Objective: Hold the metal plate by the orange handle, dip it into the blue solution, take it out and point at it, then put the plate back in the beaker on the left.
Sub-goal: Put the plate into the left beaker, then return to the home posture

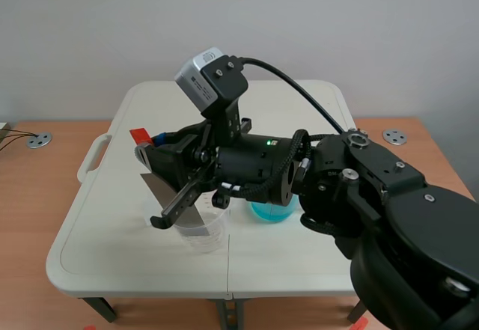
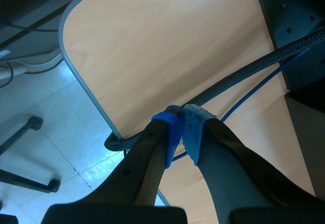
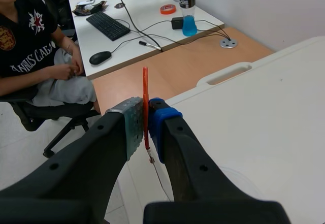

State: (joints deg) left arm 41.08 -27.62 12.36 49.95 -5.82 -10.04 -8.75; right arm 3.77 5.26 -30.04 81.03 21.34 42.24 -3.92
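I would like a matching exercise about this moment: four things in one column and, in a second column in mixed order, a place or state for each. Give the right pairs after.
Things:
1. orange handle
2. blue solution
3. left gripper
4. metal plate

Places or states:
a. shut on nothing
b. grey, lower end at the clear beaker
c. pressed between the right gripper's fingers
d. in its own beaker, partly hidden by the right arm

Pairs: 1-c, 2-d, 3-a, 4-b.
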